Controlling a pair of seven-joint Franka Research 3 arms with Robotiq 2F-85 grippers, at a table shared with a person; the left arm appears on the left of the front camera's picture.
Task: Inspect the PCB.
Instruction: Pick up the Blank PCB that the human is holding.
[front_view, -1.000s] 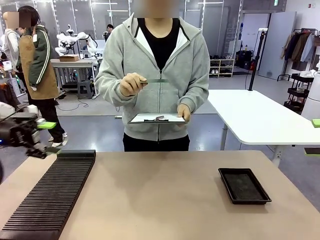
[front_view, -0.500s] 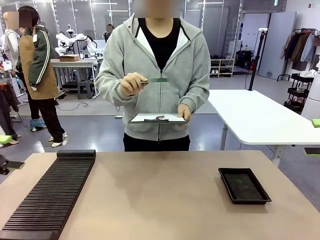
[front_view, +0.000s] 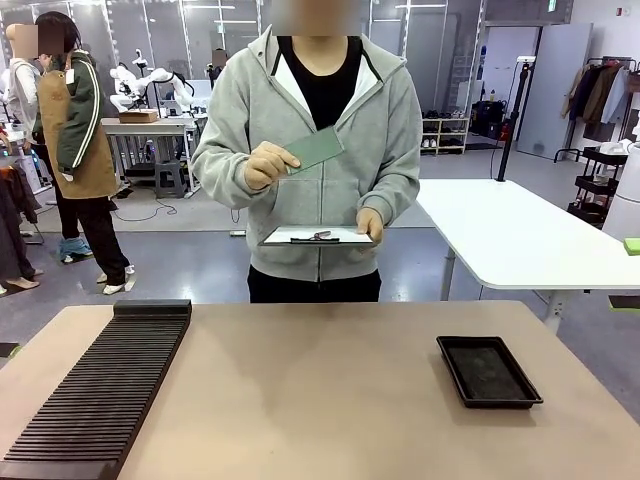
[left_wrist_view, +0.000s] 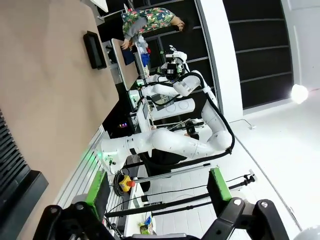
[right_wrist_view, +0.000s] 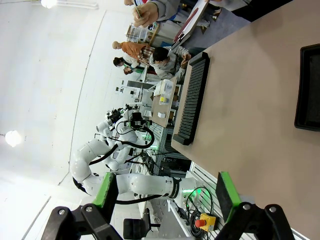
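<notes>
Across the table, a person holds the PCB (front_view: 314, 149) at chest height in a gloved hand (front_view: 263, 166), tilted so its green face shows. Their other hand holds a white clipboard (front_view: 316, 237) below it. In the left wrist view, my left gripper (left_wrist_view: 158, 194) is open with nothing between its green pads, off the table's near side. My right gripper (right_wrist_view: 165, 194) is also open and empty, back from the table edge. Far off in the right wrist view, the person's hand (right_wrist_view: 145, 12) and the clipboard (right_wrist_view: 192, 19) appear at the top.
A shallow black tray (front_view: 488, 370) lies on the right part of the brown table (front_view: 320, 390). A long black slotted rack (front_view: 100, 390) runs along the table's left side. Another white table (front_view: 520, 235) stands behind on the right. People stand in the far left background.
The person has tipped the PCB from lying edge-on to face-up at a slant. My left gripper has drawn back out of the front view's left edge.
</notes>
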